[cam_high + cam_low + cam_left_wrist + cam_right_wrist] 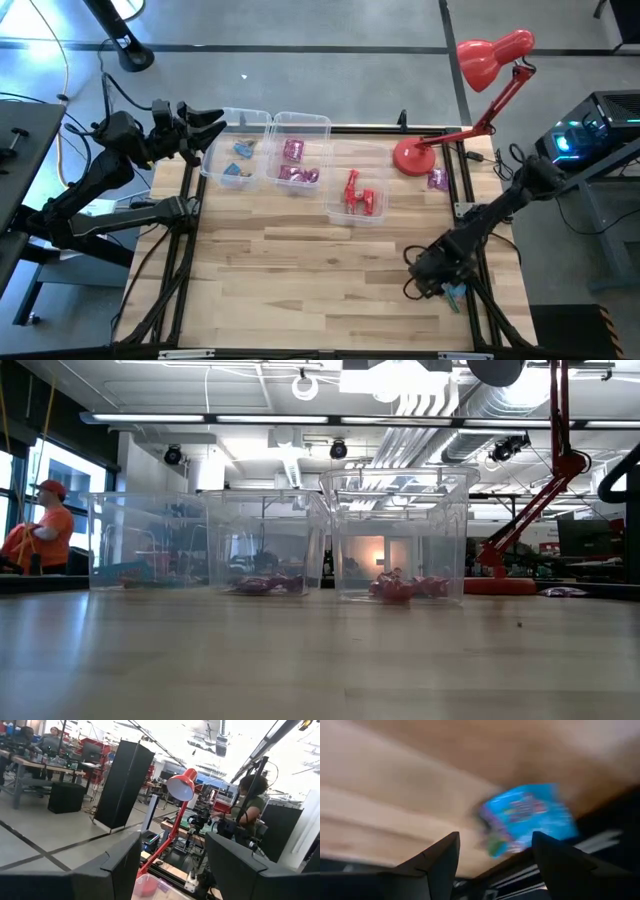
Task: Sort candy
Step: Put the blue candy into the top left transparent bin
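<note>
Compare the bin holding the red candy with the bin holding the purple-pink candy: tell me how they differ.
The red-candy bin sits nearest the red lamp; the purple-pink bin is the middle one. In the high view the red-candy bin is pulled forward out of the row and slightly turned, while the purple-pink bin stands in line beside the blue-candy bin. Contents differ in colour. Both are clear, open-topped plastic bins on the wooden table.

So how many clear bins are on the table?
3, in a row along the far side: left bin with blue candy, middle bin with purple-pink, right bin with red.
</note>
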`<state>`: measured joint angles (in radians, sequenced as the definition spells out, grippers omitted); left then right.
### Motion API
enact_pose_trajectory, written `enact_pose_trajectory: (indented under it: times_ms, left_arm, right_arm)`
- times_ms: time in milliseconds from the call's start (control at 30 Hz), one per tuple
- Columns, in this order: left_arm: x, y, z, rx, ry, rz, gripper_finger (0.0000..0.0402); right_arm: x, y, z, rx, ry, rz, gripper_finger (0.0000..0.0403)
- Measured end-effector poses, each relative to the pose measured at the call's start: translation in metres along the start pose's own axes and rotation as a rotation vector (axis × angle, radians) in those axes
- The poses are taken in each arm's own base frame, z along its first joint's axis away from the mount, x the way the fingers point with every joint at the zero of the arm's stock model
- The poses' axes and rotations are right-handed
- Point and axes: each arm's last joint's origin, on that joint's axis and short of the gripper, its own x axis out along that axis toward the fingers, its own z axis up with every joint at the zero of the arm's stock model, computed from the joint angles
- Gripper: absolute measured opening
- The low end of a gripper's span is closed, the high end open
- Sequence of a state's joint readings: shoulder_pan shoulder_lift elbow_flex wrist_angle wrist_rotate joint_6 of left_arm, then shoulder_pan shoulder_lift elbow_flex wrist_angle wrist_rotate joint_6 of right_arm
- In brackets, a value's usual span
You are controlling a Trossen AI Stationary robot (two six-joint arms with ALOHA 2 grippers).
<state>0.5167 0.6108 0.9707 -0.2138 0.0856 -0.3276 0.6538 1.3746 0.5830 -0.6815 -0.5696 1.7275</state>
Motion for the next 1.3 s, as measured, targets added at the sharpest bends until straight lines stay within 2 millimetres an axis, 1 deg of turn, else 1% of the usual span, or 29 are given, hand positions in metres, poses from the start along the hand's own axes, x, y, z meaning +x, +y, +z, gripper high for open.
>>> enact_pose_trajectory:
  times_ms: [100,200,267,333,367,400,433,467,500,600,700,733,800,900,1033,1133,1233,1300]
  left_arm:
    - [0.002,0.000,-0.001,-0.020,0.005,0.002,0.0213]
    - [0.002,0.000,-0.001,-0.021,0.007,0.002,0.0213]
    - [0.002,0.000,-0.001,-0.021,0.007,0.003,0.0213]
    - [0.003,0.001,-0.001,-0.021,0.007,0.010,0.0213]
    - [0.003,0.001,-0.001,-0.021,0.005,0.014,0.0213]
    - [0.004,0.001,-0.001,-0.020,0.004,0.020,0.0213]
    - [0.004,0.001,-0.001,-0.016,0.002,0.022,0.0213]
    - [0.004,0.001,0.000,-0.011,-0.006,0.020,0.0213]
    - [0.004,0.001,0.001,-0.004,-0.023,0.014,0.0213]
    - [0.003,-0.002,0.008,0.004,-0.091,-0.009,0.0213]
    - [0.002,-0.004,0.014,0.009,-0.152,-0.029,0.0213]
    - [0.002,-0.004,0.015,0.011,-0.168,-0.032,0.0213]
    - [0.002,-0.004,0.016,0.010,-0.178,-0.022,0.0213]
    - [0.003,-0.003,0.016,0.004,-0.184,0.019,0.0213]
    - [0.011,-0.001,0.012,-0.024,-0.161,0.031,0.0213]
    - [0.019,0.000,0.008,-0.042,-0.122,0.002,0.0213]
    - [0.028,0.001,0.005,-0.070,-0.088,-0.026,0.0213]
    - [0.033,0.001,0.004,-0.088,-0.091,-0.046,0.0213]
  right_arm:
    - [0.012,0.001,-0.001,-0.027,0.037,0.068,0.0243]
    - [0.023,-0.004,-0.003,-0.023,0.053,0.080,0.0241]
    - [0.030,-0.009,-0.004,-0.026,0.065,0.070,0.0225]
    - [0.033,-0.011,-0.007,-0.052,0.070,0.063,0.0184]
    - [0.034,-0.012,-0.008,-0.061,0.071,0.061,0.0152]
    - [0.034,-0.011,-0.008,-0.080,0.072,0.065,0.0112]
    - [0.034,-0.010,-0.009,-0.101,0.069,0.079,0.0069]
    - [0.032,-0.006,-0.011,-0.131,0.056,0.100,0.0036]
    - [0.028,-0.001,-0.012,-0.163,0.041,0.128,0.0021]
    - [0.011,0.019,-0.017,-0.261,0.002,0.219,0.0009]
    - [-0.022,0.047,-0.022,-0.406,-0.089,0.349,0.0003]
    - [-0.038,0.057,-0.023,-0.464,-0.143,0.400,0.0002]
    - [-0.069,0.072,-0.021,-0.563,-0.263,0.456,0.0001]
    - [-0.124,0.086,-0.011,-0.703,-0.480,0.494,0.0001]
    - [-0.201,0.088,0.015,-0.796,-0.816,0.519,0.0000]
    - [-0.255,0.088,0.040,-0.850,-1.105,0.570,0.0000]
    - [-0.301,0.093,0.066,-0.897,-1.358,0.648,0.0000]
    - [-0.323,0.099,0.084,-0.917,-1.481,0.686,0.0000]
